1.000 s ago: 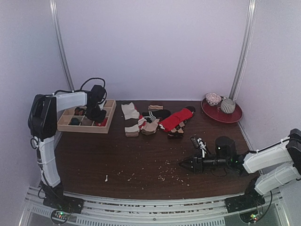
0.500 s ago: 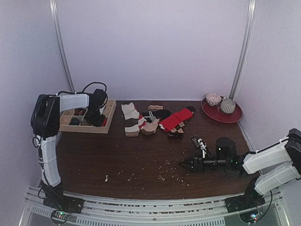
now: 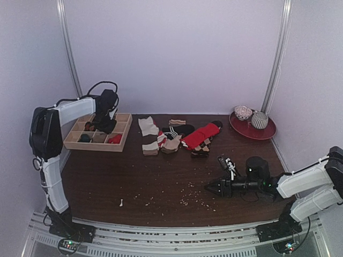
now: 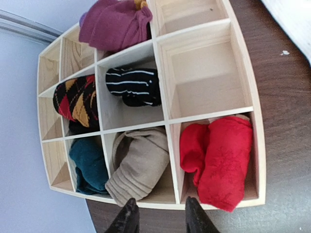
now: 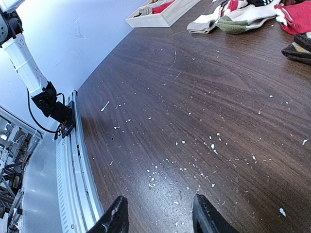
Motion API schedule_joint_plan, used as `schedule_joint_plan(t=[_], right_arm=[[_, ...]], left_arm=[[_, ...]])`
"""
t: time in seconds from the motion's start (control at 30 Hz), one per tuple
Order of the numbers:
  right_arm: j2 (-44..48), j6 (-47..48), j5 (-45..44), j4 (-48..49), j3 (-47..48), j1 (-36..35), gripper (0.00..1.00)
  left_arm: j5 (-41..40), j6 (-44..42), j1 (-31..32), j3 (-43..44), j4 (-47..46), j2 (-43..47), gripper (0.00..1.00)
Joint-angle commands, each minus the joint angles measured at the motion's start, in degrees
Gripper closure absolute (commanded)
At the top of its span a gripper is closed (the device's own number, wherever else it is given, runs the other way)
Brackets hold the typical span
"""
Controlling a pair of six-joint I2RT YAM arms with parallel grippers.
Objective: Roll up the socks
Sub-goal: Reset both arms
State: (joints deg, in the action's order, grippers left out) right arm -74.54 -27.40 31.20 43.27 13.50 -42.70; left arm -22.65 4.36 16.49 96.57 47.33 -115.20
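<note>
Pale bare-wood compartment tray (image 4: 210,114) is looking matt and unvarnished; dark brown wood-grain table (image 5: 204,87) is catching a soft sheen; black fingers (image 4: 127,221) of the left gripper (image 4: 160,221) are looking matt.

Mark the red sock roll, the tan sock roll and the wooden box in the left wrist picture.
red sock roll (image 4: 218,162): left wrist view, middle of the bundle.
tan sock roll (image 4: 141,165): left wrist view, its outer fold.
wooden box (image 4: 204,80): left wrist view, bare floor of an empty compartment.

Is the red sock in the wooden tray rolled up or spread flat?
Rolled up: the red sock sits as a thick, folded bundle inside a corner compartment of the tray, nearly filling it.
</note>
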Motion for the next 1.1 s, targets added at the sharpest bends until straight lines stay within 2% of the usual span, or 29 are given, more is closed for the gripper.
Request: schedule_joint_plan(t=[0.0, 0.13, 0.23, 0.7, 1.07], right_arm=[[0.53, 0.46, -0.39, -0.91, 0.87, 0.33, 0.54], [-0.54, 0.23, -0.01, -0.38, 1.08, 0.33, 0.54], [-0.71, 0.22, 0.09, -0.46, 1.27, 0.33, 0.54], [-2.18, -0.22, -0.18, 1.24, 0.74, 0.33, 0.54], [-2.5, -1.33, 0.18, 3.54, -0.3, 0.33, 0.55]], left_arm=[[4.54, 0.01, -0.19, 1.23, 1.07, 4.27, 0.7], [11.34, -1.02, -0.23, 0.57, -0.26, 2.47, 0.9], [14.57, -1.42, 0.06, 0.55, -0.21, 0.15, 0.98], [16.31, -3.13, 0.82, 2.11, 1.09, -4.59, 0.99], [5.7, -1.56, 0.79, -0.36, 3.63, -6.82, 1.0]])
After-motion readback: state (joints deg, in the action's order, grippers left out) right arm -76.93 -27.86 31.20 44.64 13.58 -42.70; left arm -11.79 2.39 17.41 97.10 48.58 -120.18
